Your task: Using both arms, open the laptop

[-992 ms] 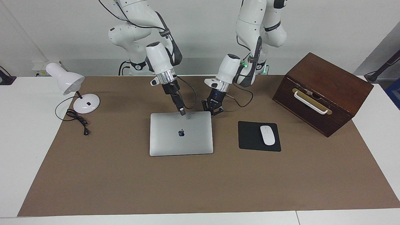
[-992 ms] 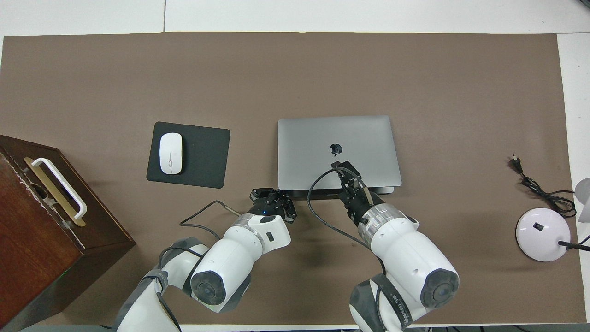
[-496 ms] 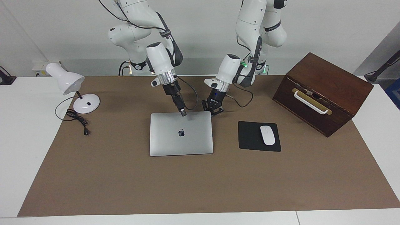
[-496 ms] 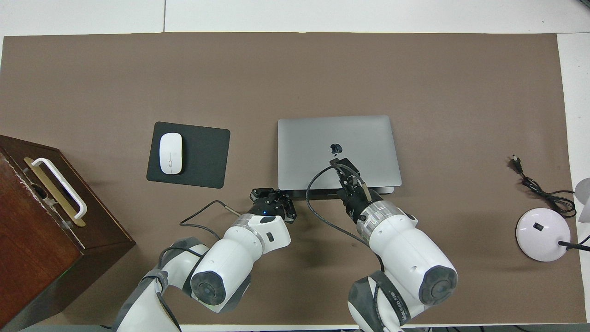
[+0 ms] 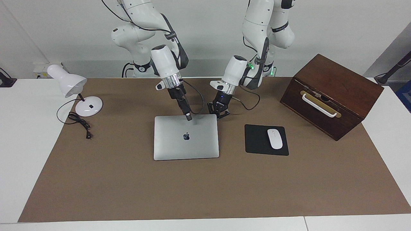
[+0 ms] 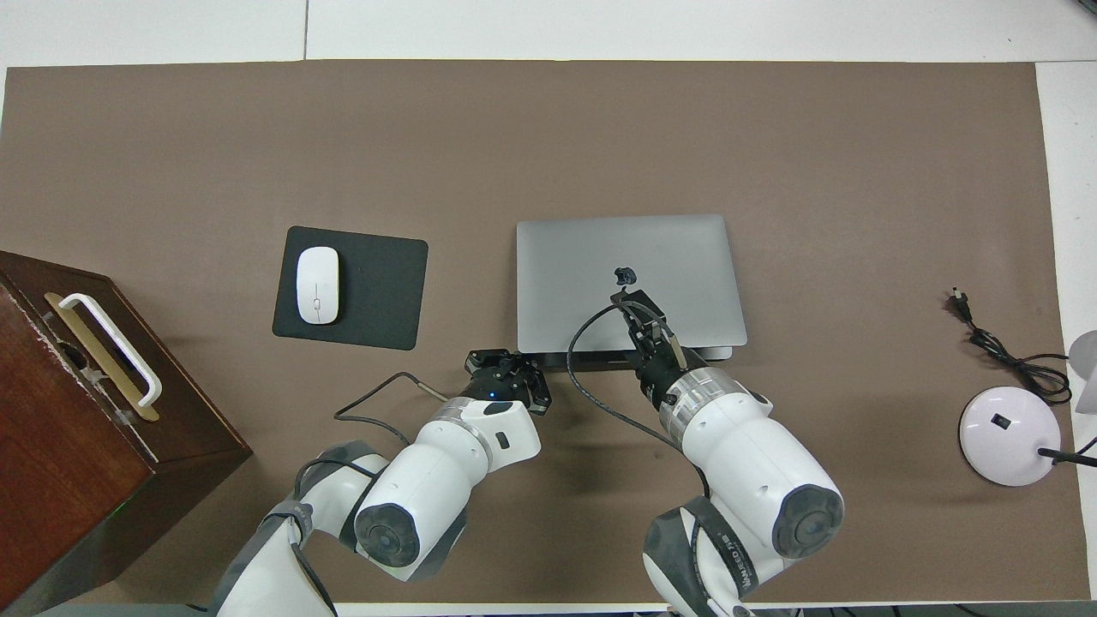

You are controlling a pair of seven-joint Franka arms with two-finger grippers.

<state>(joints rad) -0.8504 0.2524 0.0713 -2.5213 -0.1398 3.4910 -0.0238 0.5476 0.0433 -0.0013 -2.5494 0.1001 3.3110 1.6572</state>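
The silver-grey laptop (image 5: 179, 144) (image 6: 583, 257) lies partly open on the brown mat, its apple logo facing up. My right gripper (image 5: 189, 118) (image 6: 628, 299) points down at the lid, with its slim tip on or just above the strip between the logo and the edge nearest the robots. It is open and holds nothing. My left gripper (image 5: 218, 113) (image 6: 506, 370) is low by the laptop's corner nearest the robots, toward the left arm's end of the table. It is shut with its links splayed. I cannot tell whether it touches the corner.
A black mouse pad (image 5: 258, 141) with a white mouse (image 5: 275, 138) lies beside the laptop, toward the left arm's end. A brown wooden box (image 5: 334, 93) with a white handle stands at that end. A white desk lamp (image 5: 69, 84) and its cord (image 5: 78, 123) are at the right arm's end.
My right gripper's tip has crept a little farther over the lid toward the logo. The left arm and the laptop have not moved.
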